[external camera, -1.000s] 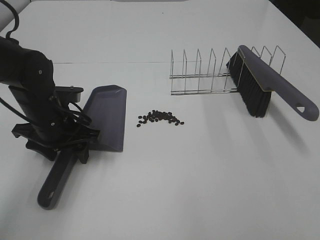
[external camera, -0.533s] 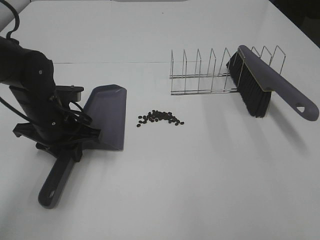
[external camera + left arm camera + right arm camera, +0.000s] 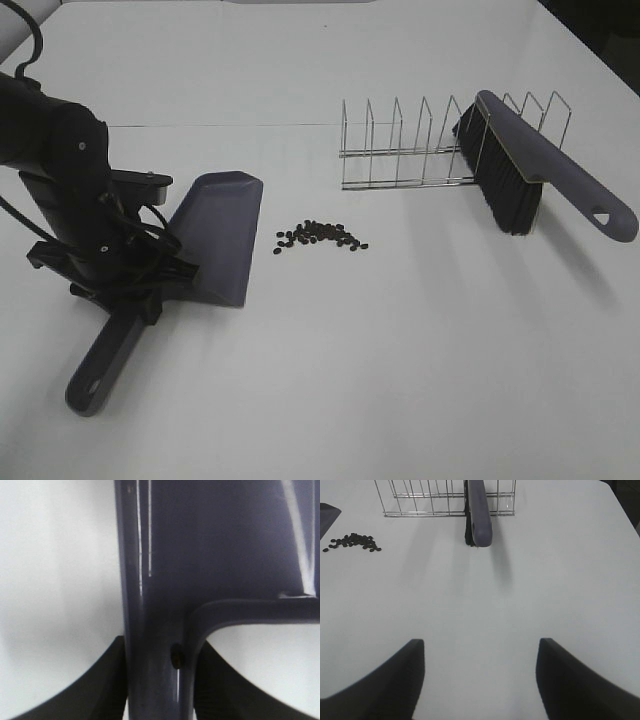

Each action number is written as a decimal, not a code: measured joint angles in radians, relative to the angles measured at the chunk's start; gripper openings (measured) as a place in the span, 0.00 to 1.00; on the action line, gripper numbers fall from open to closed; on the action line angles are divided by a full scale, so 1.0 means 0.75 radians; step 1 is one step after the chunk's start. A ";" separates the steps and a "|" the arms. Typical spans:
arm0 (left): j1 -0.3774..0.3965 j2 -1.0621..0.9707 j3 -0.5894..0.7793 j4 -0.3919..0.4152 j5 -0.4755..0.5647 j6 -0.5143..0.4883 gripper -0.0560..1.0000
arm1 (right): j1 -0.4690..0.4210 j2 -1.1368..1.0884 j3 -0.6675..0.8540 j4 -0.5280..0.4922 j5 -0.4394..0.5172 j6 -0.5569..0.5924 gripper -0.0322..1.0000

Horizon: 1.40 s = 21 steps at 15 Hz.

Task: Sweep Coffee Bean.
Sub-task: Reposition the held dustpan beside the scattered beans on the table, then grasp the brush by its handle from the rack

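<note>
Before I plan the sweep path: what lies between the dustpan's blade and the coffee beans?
Only bare white table; the exterior high view shows the dustpan and coffee beans apart.

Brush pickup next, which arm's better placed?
Right. The right gripper is open, empty and faces the brush in the rack; the left gripper is shut on the dustpan handle.
</note>
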 joint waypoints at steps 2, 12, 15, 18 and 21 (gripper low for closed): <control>0.000 0.000 0.000 0.009 0.000 -0.021 0.35 | 0.000 0.000 0.000 0.000 0.000 0.000 0.57; 0.000 -0.101 0.000 0.056 0.109 -0.051 0.35 | 0.000 0.072 -0.015 -0.001 0.000 0.000 0.57; 0.000 -0.101 0.000 0.056 0.109 -0.051 0.35 | 0.000 0.313 -0.133 0.005 0.000 0.000 0.57; 0.000 -0.101 0.000 0.056 0.109 -0.051 0.35 | 0.000 0.800 -0.424 0.088 -0.004 0.000 0.57; 0.000 -0.101 0.000 0.056 0.109 -0.051 0.35 | 0.000 1.017 -0.515 0.148 -0.044 0.000 0.57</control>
